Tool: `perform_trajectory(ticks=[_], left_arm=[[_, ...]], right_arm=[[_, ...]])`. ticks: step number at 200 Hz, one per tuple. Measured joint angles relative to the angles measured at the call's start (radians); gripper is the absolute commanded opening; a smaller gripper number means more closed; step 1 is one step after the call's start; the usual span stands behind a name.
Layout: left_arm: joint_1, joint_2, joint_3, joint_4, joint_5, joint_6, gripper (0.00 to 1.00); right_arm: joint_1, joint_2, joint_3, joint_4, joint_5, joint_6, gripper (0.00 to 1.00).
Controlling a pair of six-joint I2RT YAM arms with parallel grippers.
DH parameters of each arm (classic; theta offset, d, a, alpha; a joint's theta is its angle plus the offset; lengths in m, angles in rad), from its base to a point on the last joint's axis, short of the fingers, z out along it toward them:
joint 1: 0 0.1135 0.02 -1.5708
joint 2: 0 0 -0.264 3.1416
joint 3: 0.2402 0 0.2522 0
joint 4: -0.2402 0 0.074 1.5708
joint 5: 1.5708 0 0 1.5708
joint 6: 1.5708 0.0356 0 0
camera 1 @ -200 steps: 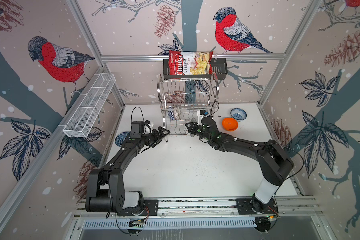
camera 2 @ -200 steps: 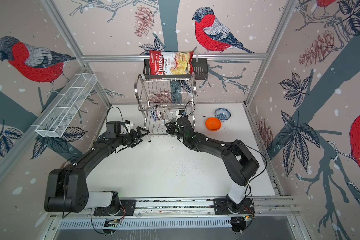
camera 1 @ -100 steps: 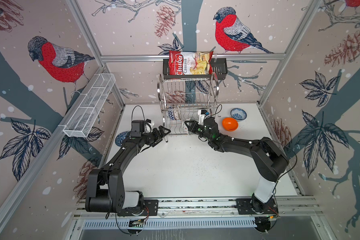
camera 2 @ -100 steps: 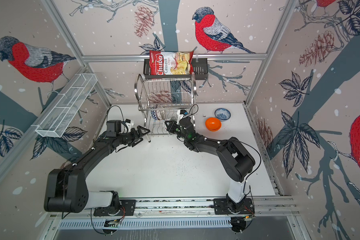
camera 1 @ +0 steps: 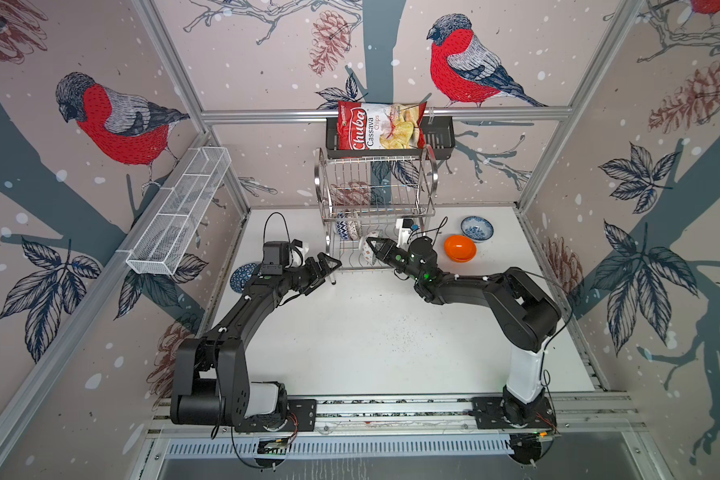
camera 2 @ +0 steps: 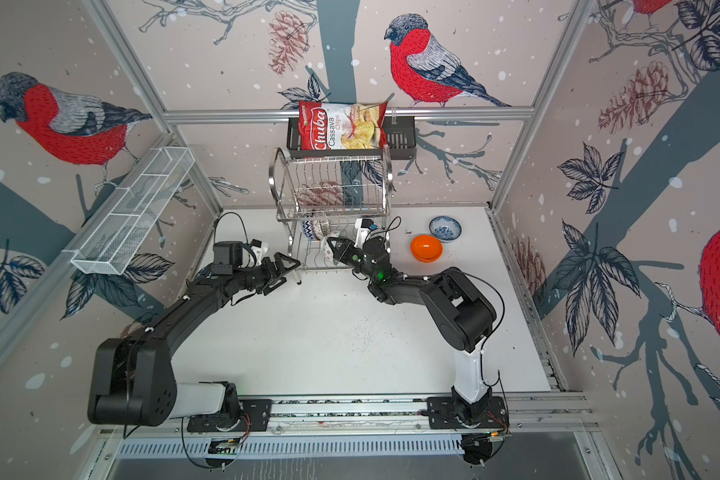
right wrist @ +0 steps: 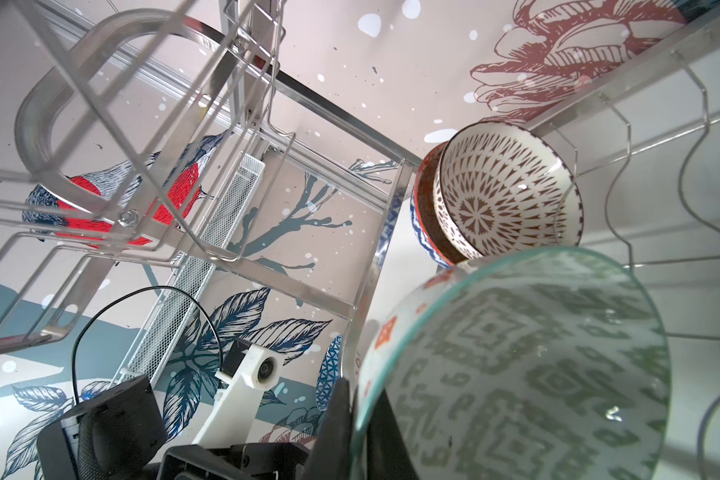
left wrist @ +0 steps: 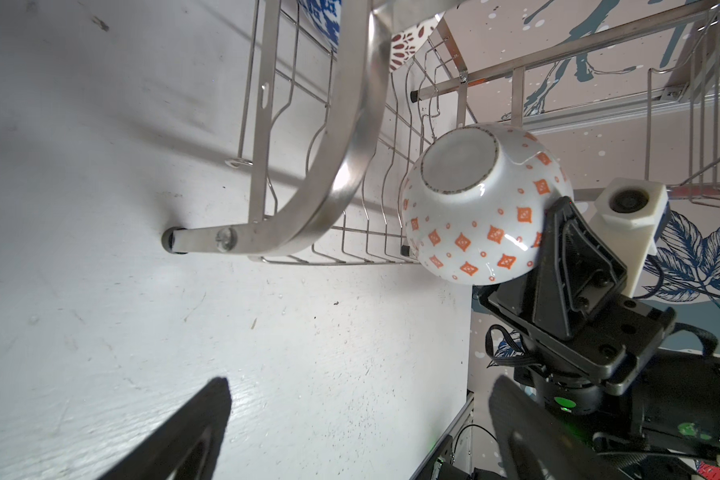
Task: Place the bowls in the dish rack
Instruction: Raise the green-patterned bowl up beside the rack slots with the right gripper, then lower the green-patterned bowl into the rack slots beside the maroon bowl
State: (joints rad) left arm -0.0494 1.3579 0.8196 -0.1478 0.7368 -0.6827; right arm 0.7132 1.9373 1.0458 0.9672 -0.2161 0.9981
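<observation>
Over on the left, the left end effector (camera 1: 327, 271) hangs wide open, empty, beside the dish rack (camera 1: 375, 195). Right of it, the right end effector (camera 1: 374, 246) pinches the rim of the orange-white bowl (camera 1: 366, 252) over the lower tier. Released off the wires, I reckon it could roll out.

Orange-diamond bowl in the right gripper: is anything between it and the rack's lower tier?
Nothing visible blocks it. The orange-diamond bowl, pinched by the right gripper, hangs over the dish rack's lower tier, with bare wire slots under it. Two racked bowls stand farther back, apart from it.
</observation>
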Motion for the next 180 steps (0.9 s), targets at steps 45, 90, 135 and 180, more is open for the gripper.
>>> perform_trajectory(ticks=[45,90,135,180], left_arm=[[-0.002,0.003,0.000,0.000,0.000,0.000,0.97],[-0.003,0.005,0.004,0.000,0.000,0.000,0.97],[-0.004,0.013,0.012,0.000,0.000,0.001,0.97],[-0.004,0.016,0.017,-0.001,0.000,0.002,0.97]], right_arm=[[-0.035,0.053,0.017,0.106,-0.003,0.064,0.00],[-0.046,0.096,0.065,0.147,-0.004,0.110,0.00],[-0.063,0.147,0.134,0.146,-0.015,0.135,0.00],[-0.073,0.219,0.222,0.147,-0.016,0.160,0.00]])
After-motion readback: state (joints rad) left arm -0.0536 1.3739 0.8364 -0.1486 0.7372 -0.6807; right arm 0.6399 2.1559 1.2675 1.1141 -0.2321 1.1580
